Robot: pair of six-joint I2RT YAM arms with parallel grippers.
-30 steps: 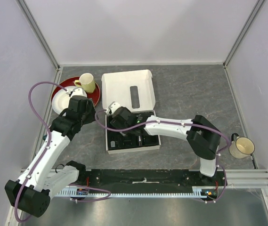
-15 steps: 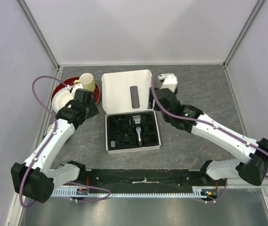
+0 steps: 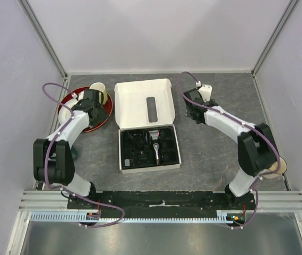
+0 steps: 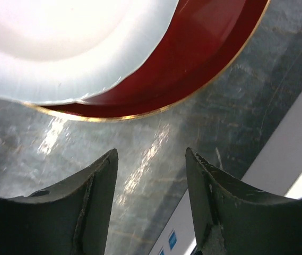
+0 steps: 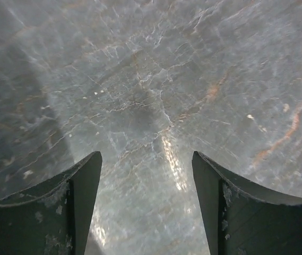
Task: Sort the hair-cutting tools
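The black-and-silver clipper (image 3: 154, 145) lies in the black moulded tray (image 3: 124, 160) of the white box, with small black comb attachments (image 3: 137, 147) in the pockets around it. My left gripper (image 3: 98, 111) hovers at the near right edge of the red plate (image 3: 104, 112); in the left wrist view this gripper (image 4: 151, 154) stands open over bare table with nothing between its fingers. My right gripper (image 3: 192, 112) hangs right of the box lid (image 3: 135, 101); in its wrist view it (image 5: 146, 156) is open and empty above grey stone.
A yellow mug (image 3: 98, 91) and a white plate (image 3: 67, 112) rest on the red plate (image 4: 204, 58). The box edge (image 4: 278, 159) shows at the left wrist view's right. A second mug (image 3: 278, 166) sits at the far right, partly behind the right arm.
The right gripper left the tray and swung out to the right of the lid. The left gripper moved back along the red plate. The tray's contents now show uncovered.
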